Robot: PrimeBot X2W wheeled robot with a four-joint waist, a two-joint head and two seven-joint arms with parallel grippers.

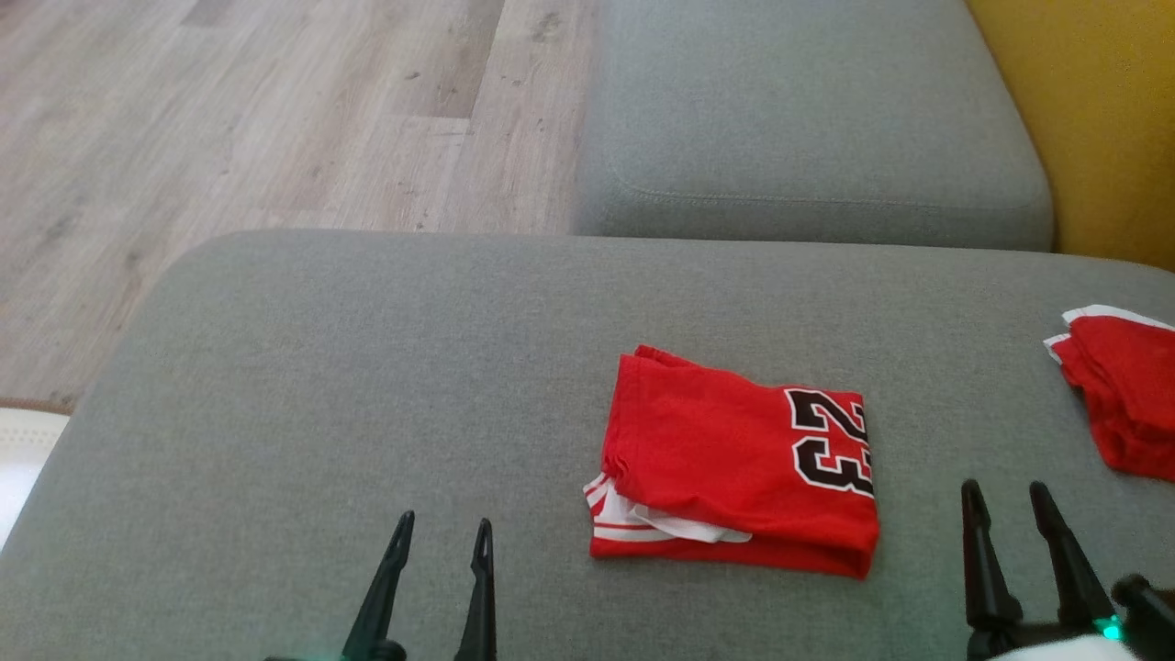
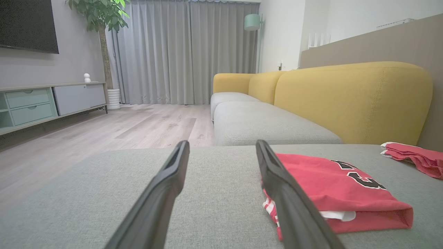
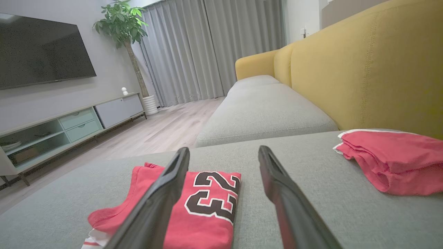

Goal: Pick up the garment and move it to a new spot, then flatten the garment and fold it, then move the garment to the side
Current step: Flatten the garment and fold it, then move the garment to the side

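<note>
On either side of the folded red jersey printed 23, left gripper and right gripper hover wide open, empty; folding looks done. Jersey rests on grey fabric cushion; right of it, second red folded garment, presumably the set-aside spot.

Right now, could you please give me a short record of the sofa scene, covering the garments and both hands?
surface: grey sofa cushion
garment: red jersey, folded, number 23 showing, lying mid-cushion
second garment: red, folded, at the right edge, apart from the jersey
left hand: open, empty, left of the jersey
right hand: open, empty, right of the jersey
stage: fold done, apparently not yet moved aside
</note>
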